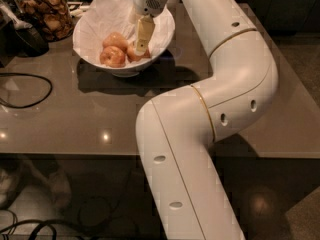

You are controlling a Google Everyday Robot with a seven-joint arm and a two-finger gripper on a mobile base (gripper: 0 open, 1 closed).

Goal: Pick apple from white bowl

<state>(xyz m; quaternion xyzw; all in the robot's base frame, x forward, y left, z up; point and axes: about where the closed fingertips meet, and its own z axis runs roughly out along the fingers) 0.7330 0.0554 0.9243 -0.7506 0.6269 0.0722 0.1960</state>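
The white bowl sat toward the far left part of a glossy brown table, lined with crumpled white paper that rose above the rim at the back. Three small reddish-orange apples lay close together inside it. One apple was toward the back, a second apple lay at the front left, and the third apple lay to the right of these, touching or nearly touching them. The gripper reached down into the bowl from above, its pale yellowish lower end pointing at the third apple and covering part of it. Whether the gripper was clenched on that apple, merely touching it, or released could not be told from this angle. All three apples rested in the bowl's paper lining, none lifted clear. The thick white arm rose from the bottom of the view, bent to the right over the table's near edge, and folded back up and left to reach the bowl. A glass jar of brown snacks stood behind and to the left of the bowl, near it but apart. A dark object lay beside the jar at the left edge, and a black cable looped across the table in front of it. The bowl and arm cast dark shadows on the tabletop. Below the table's front edge, more cables lay on the dim floor.
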